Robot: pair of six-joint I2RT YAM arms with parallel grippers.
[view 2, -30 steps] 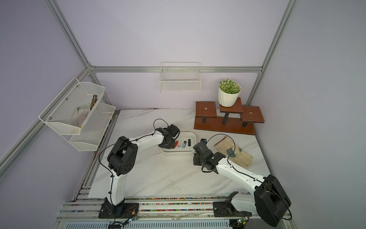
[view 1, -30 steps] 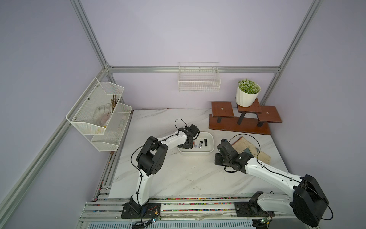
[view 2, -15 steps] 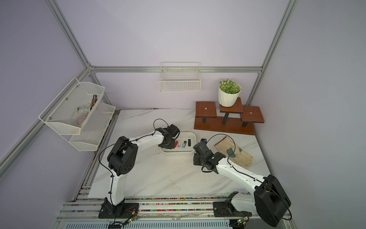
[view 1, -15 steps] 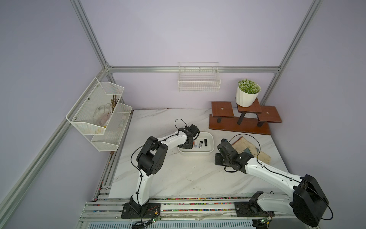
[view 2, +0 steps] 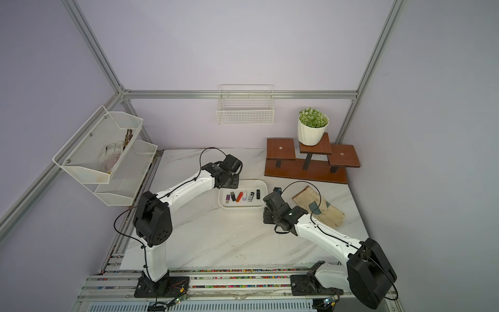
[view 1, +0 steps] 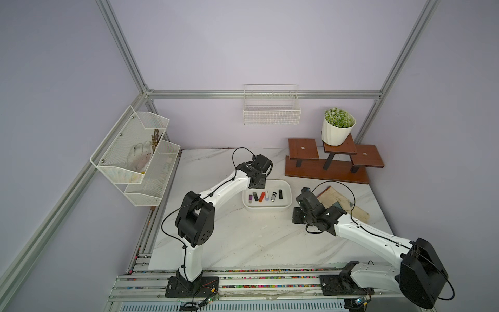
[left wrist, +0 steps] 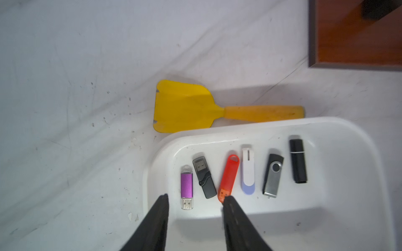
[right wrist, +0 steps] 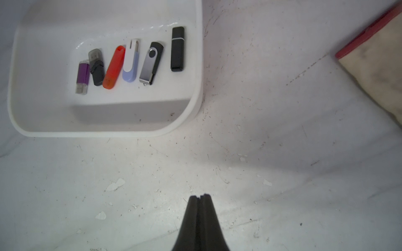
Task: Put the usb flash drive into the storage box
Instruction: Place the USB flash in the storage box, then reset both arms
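The storage box is a shallow white tub mid-table. Several usb flash drives lie side by side on its floor, from a purple one at one end to a black one at the other. My left gripper hangs open over the box's purple-drive end and holds nothing. The purple drive lies just beyond its fingertips, and one fingertip overlaps the end of the red drive. My right gripper is shut and empty over bare marble beside the box.
A yellow scraper lies against the box's far rim. A wooden stepped stand with a potted plant is at the back right. A work glove lies right of the box. A wire basket and a mesh rack hang on the walls.
My left gripper's jaws have spread apart over the box. That arm has risen; my right arm has not visibly shifted.
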